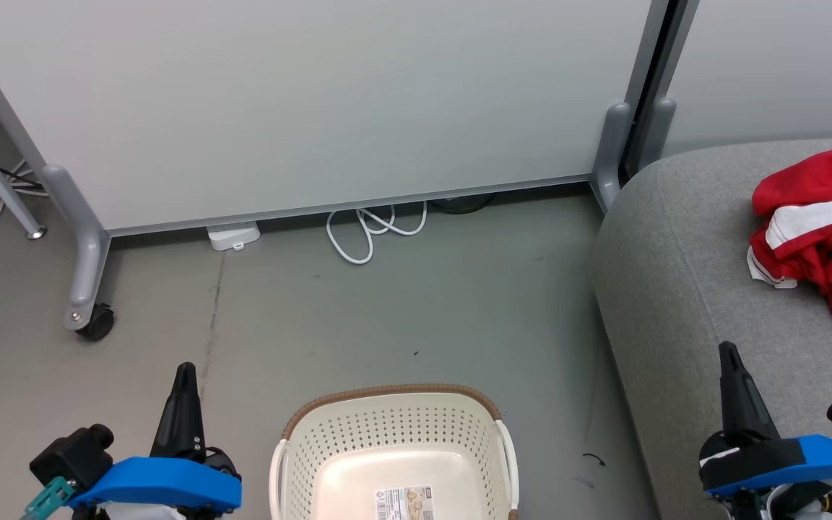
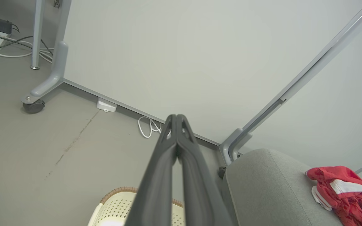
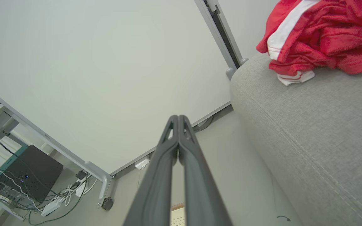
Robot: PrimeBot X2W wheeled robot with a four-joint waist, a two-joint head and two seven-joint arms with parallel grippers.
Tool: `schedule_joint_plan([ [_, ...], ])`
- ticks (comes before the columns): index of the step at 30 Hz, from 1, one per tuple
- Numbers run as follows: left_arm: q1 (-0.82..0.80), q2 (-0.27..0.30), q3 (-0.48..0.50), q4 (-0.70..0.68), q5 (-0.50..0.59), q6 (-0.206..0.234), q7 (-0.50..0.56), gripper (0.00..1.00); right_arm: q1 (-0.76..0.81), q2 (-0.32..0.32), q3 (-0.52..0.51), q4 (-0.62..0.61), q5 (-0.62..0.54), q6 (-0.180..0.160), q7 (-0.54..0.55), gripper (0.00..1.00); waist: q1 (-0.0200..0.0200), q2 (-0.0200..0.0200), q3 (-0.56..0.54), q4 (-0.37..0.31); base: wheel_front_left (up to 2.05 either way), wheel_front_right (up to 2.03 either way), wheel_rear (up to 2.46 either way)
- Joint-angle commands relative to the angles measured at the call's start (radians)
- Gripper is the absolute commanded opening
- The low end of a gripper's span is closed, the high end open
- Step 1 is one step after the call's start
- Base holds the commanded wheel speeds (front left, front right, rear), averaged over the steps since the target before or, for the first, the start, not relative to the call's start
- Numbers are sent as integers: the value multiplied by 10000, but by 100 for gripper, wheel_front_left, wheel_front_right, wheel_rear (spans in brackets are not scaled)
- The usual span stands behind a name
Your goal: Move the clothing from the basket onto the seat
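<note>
Red clothing with white stripes lies crumpled on the grey seat at the right. It also shows in the left wrist view as clothing on the seat, and in the right wrist view as clothing on the seat. The cream basket with a brown rim stands on the floor at bottom centre, with only a label sticker on its bottom. My left gripper is shut, left of the basket. My right gripper is shut, in front of the seat's near part. Both hold nothing.
A pale partition panel on grey wheeled legs stands behind the floor. A white cable loop and a small white box lie at its foot. More cables and a dark box sit beyond the panel.
</note>
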Motion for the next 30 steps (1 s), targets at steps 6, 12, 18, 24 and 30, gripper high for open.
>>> schedule_joint_plan([
  [6,-340,26,192,-205,-1105,-33,254,0,-204,-58,-19,-182,1122,1,259,0,-1,0,-13,0,0,0,0],
  [12,-384,14,287,-237,-1945,-39,468,0,-229,-62,-30,-191,1964,2,475,0,-1,0,-25,0,0,0,0],
  [18,-409,3,388,-262,-2733,-45,668,0,-250,-66,-41,-200,2759,2,682,0,-1,0,-37,0,0,0,0],
  [24,-445,-7,480,-290,-3472,-50,859,0,-276,-69,-50,-208,3516,2,872,0,-1,0,-49,0,0,0,0],
  [30,-475,-16,547,-309,-4060,-55,1013,0,-295,-72,-58,-212,4112,2,1021,0,-1,0,-60,0,0,0,0],
])
